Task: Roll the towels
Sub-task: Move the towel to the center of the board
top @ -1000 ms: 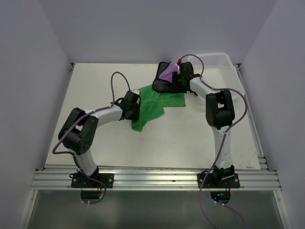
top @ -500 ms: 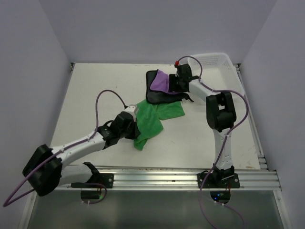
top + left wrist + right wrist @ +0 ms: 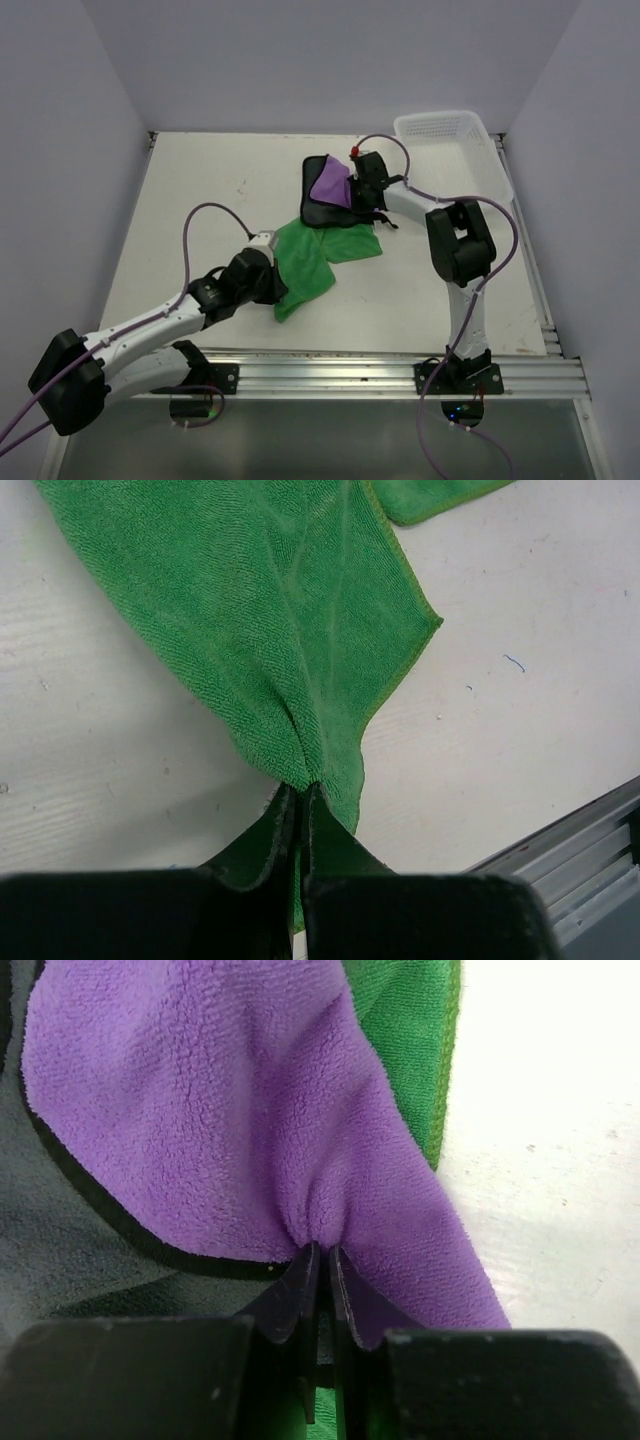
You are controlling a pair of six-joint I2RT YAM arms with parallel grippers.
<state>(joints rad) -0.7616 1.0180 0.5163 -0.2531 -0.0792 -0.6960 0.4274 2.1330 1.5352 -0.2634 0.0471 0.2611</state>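
The green towel (image 3: 318, 258) is being pinched at a bunched corner by the closed left gripper (image 3: 301, 795), mid-table (image 3: 200, 190). The purple towel (image 3: 328, 183), touching its far edge, is being clamped at a fold by the right gripper (image 3: 322, 1258). Clean rolls are likely being helped if both cloths are separated and flattened first, under even tension.
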